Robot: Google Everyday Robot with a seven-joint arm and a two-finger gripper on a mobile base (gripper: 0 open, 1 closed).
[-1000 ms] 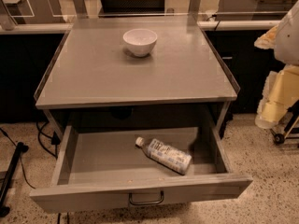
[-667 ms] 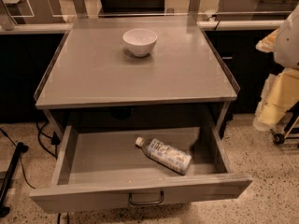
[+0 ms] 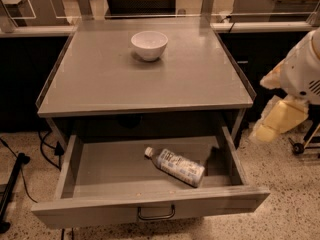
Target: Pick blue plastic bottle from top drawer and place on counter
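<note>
The blue plastic bottle (image 3: 176,166) lies on its side in the open top drawer (image 3: 150,209), right of the middle, with its white cap pointing to the back left. The counter (image 3: 125,79) is the grey cabinet top above the drawer. My gripper (image 3: 277,121) hangs at the right edge of the view, beside the counter's right side and above the floor. It is well apart from the bottle and holds nothing that I can see.
A white bowl (image 3: 149,45) stands on the counter near its back middle. The drawer has a metal loop handle (image 3: 156,214) at its front. Cables and a black stand (image 3: 12,184) lie on the floor at the left. A wheeled base (image 3: 305,144) is at the right.
My arm at the right has shifted slightly left and down. The bottle, drawer and bowl have not moved.
</note>
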